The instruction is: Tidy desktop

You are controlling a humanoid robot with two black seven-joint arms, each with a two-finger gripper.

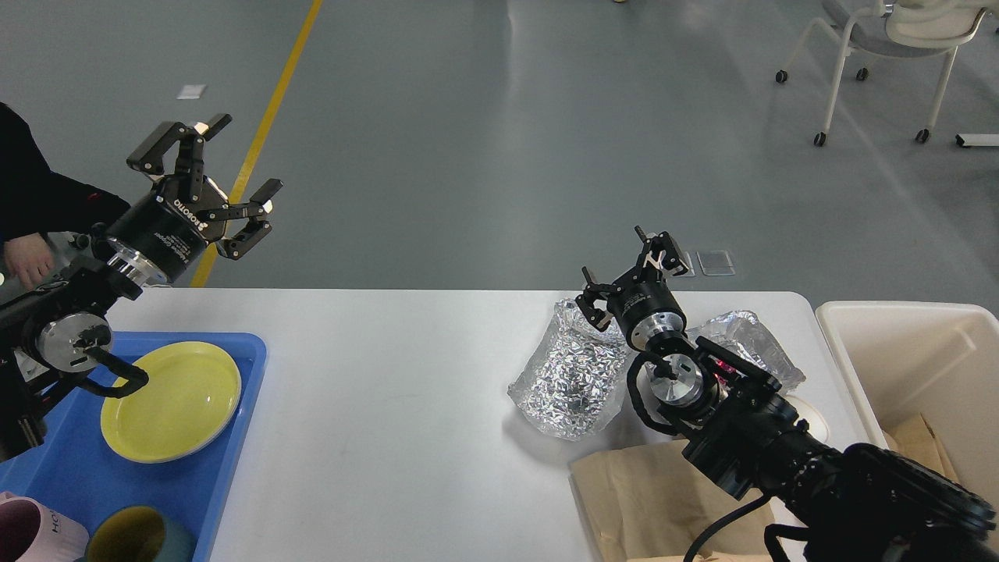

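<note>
The desktop [406, 390] is a large white tabletop. On its right lie a crumpled foil tray [570, 378], a second foil piece [753, 343] and a brown paper bag [648, 499]. My right gripper [628, 269] is open and empty, raised over the far edge of the foil tray. My left gripper [215, 179] is open and empty, raised above the table's far left corner. A blue tray [86, 476] at the left holds a yellow plate [172, 398], a pink mug [35, 531] and a teal cup [136, 538].
A cream-white bin [913, 375] stands off the table's right end with brown paper inside. A white cup [808, 414] is partly hidden behind my right arm. A person in black [31, 211] sits at the far left. A wheeled chair [890, 39] is far right.
</note>
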